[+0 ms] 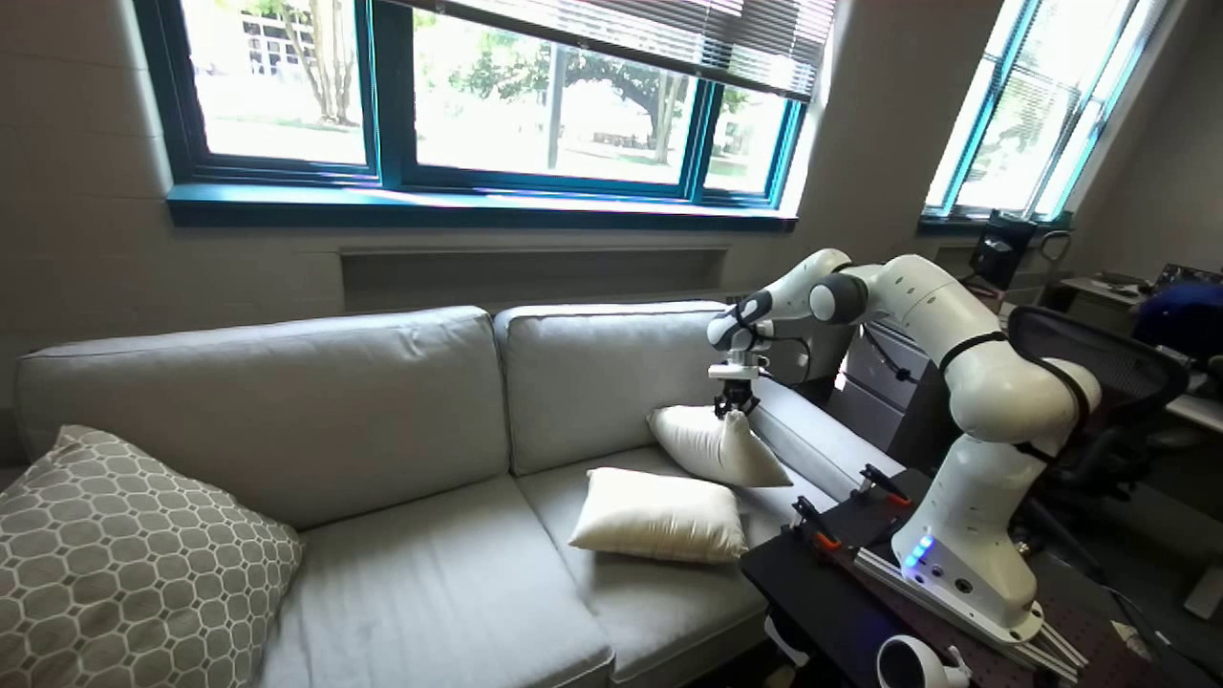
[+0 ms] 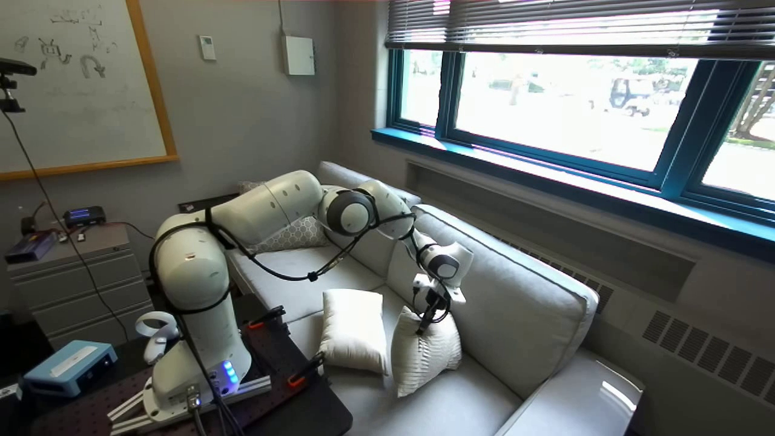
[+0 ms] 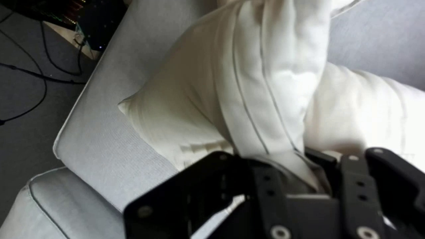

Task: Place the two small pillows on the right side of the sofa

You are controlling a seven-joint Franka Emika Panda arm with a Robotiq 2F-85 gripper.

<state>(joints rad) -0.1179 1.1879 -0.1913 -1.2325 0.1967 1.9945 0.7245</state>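
1. Pinching a fold, our claw (image 1: pixel 735 409) is gripping one small pillow (image 1: pixel 702 446).
2. We are seeing it tilting, in an exterior view, at the right half of the sofa (image 1: pixel 602 377).
3. Just beside this pillow, the other small pillow (image 1: pixel 659 514) is lying in the same half.

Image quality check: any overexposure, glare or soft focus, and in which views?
In both exterior views, the large window is largely washed out to white; in an exterior view, a bright glare patch shows on the sofa arm; in the wrist view, the gripper looks soft, probably out of focus, and the held pillow has near-white highlights.
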